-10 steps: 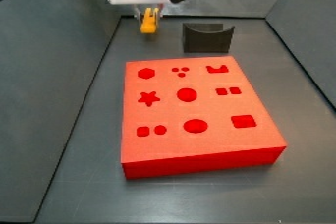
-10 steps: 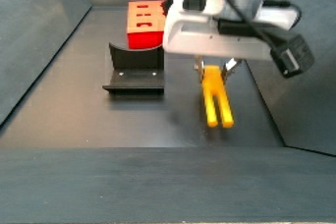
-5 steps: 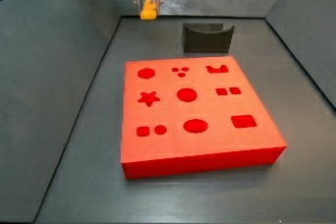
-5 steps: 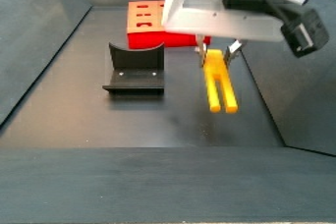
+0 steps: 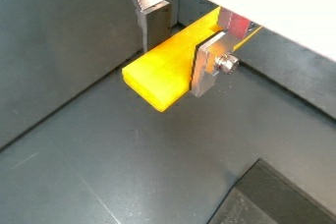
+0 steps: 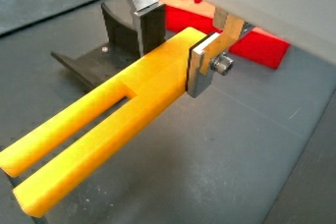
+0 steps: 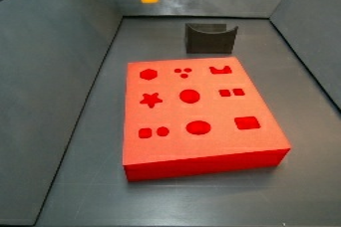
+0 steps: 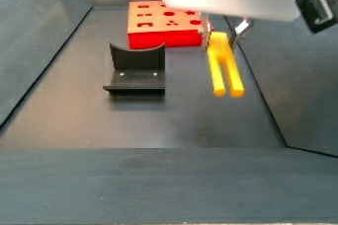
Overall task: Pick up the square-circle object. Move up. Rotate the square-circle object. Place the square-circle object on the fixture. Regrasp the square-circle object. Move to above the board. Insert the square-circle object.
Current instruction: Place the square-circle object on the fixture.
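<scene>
Dark grey floor: peg [image 6: 112, 125] clamped between gripper [image 6: 175, 46] fingers, held aloft near far edge, beside fixture [image 8: 134, 69]; board [image 7: 200, 116] untouched. Step judged: lift done; rotation required next.

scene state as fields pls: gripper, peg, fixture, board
gripper: shut on the square-circle object, raised off the floor, near the top edge in both side views
square-circle object: yellow, held at one end, clear of the floor
fixture: on the floor, nothing on it
board: red, flat on the floor, no piece in any recess
</scene>
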Available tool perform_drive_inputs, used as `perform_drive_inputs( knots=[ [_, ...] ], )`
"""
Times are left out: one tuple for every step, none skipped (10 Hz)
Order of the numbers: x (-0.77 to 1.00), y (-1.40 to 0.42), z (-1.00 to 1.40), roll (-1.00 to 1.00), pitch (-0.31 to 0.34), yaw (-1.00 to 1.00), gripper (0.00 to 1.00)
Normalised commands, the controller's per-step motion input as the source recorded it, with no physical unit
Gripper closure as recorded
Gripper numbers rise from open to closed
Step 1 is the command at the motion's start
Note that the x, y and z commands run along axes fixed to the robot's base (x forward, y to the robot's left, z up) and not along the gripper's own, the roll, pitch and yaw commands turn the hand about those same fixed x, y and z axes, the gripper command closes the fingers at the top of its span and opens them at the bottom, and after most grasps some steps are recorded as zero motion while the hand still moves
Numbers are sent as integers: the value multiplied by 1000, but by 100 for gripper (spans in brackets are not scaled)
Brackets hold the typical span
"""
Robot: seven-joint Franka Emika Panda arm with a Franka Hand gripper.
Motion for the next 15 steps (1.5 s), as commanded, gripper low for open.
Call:
perform_drive_inputs(
  knots=[
    [-27,-3,996,148,122,23,100],
    [-23,-6,887,151,122,33,100],
    [-19,-6,736,145,122,41,100],
    [-14,-6,620,146,124,46,100],
    [-6,-6,502,143,125,47,100],
    [-3,0,379,133,128,41,100],
    [-2,3,210,122,131,42,100],
    [1000,-374,-34,337,306,32,100],
    [1000,-364,-68,330,308,36,100],
    [1000,-338,-58,320,286,47,100],
    [1000,-300,-43,222,240,45,100],
    [1000,-282,-41,160,214,39,100],
    [1000,-255,-39,141,179,40,100],
    [1000,-245,-35,139,173,43,100],
    [1000,-220,-27,135,173,47,100]
  ],
)
